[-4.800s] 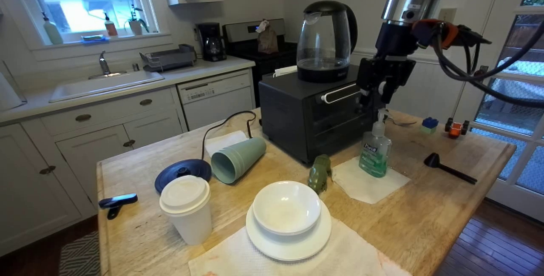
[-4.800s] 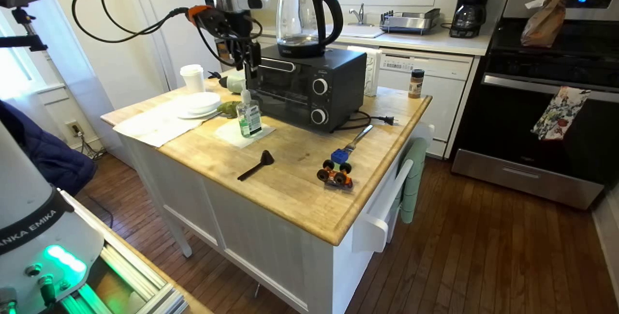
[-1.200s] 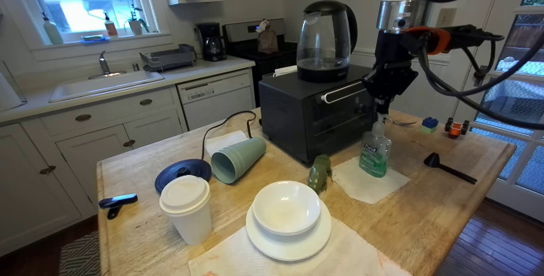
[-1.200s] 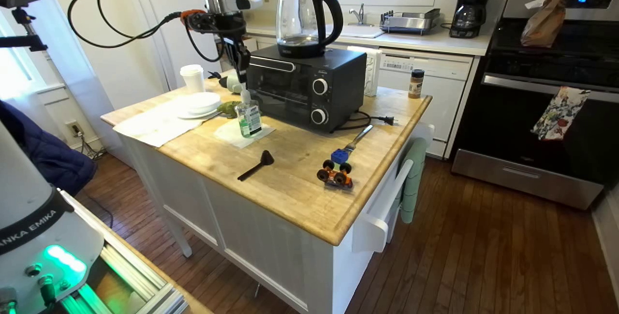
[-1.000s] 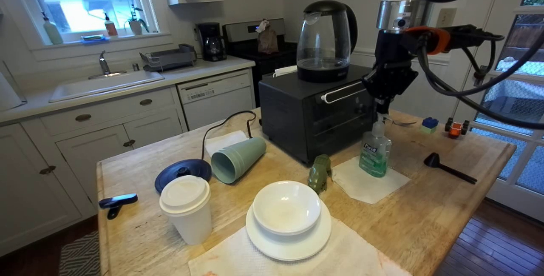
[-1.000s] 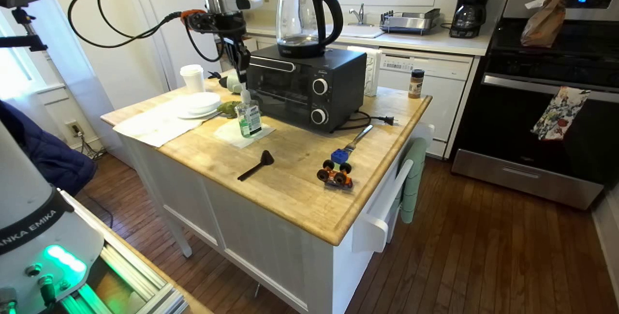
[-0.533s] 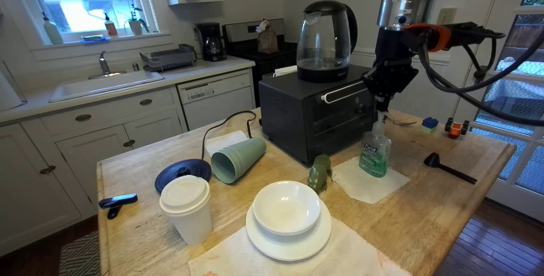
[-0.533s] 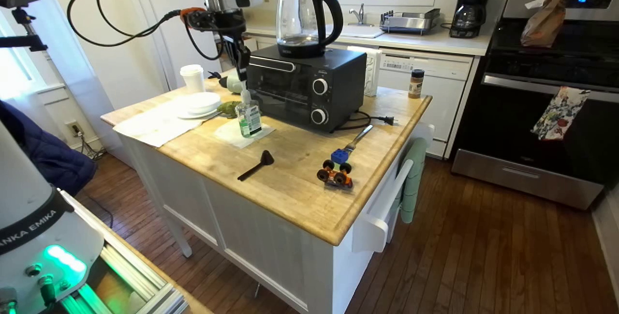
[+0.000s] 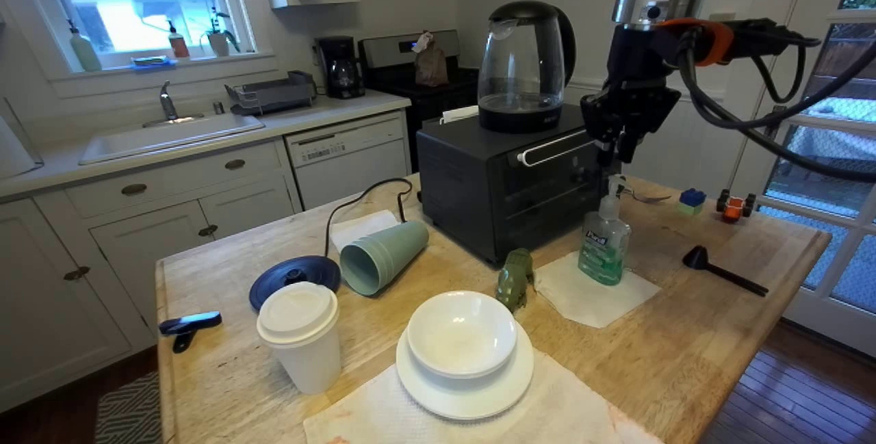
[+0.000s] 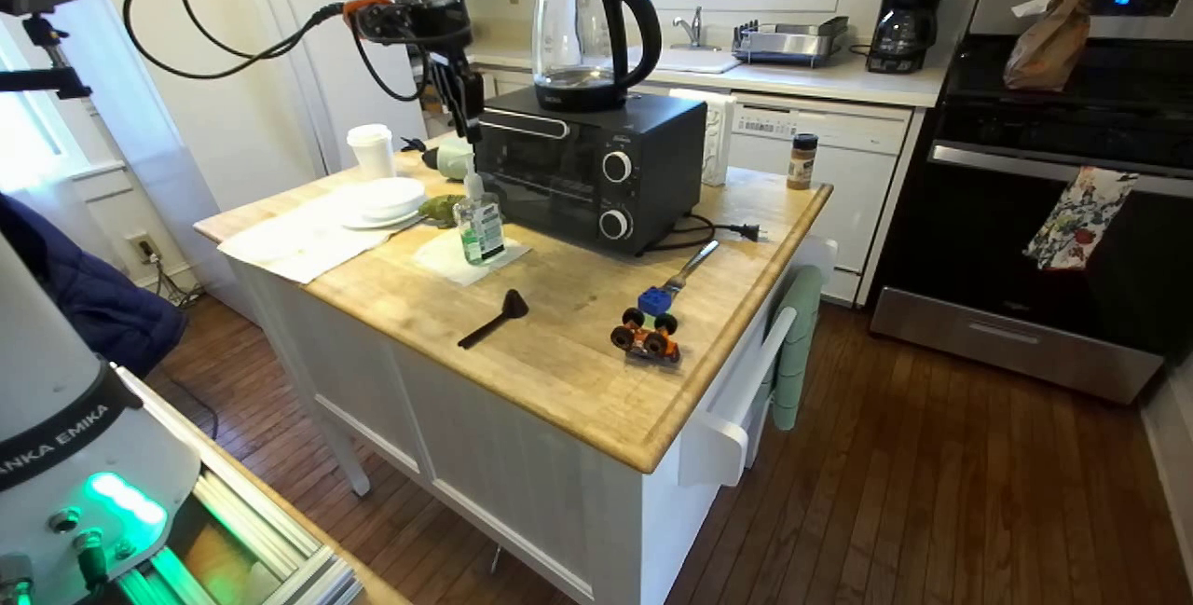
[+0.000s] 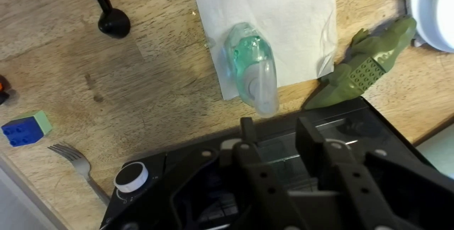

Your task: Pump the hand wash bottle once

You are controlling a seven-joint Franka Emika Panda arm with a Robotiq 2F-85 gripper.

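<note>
In an exterior view we find the hand wash bottle (image 9: pixel 603 256) upright on a paper napkin (image 9: pixel 590 307), the claw (image 9: pixel 615 159) at twelve o'clock, just above its pump (image 9: pixel 610 204). In an exterior view a black scoop (image 10: pixel 507 309) lies on the surface (image 10: pixel 564 358) at six o'clock from the bottle. In the wrist view we see the claw's fingers (image 11: pixel 308 138) apart, clamped on nothing, at about six o'clock from the pump; contact we cannot settle. We judge the pump stroke the step in hand, made or not we cannot say: if unmade, the next move calls for a straight downward press; if made, for rising clear.
</note>
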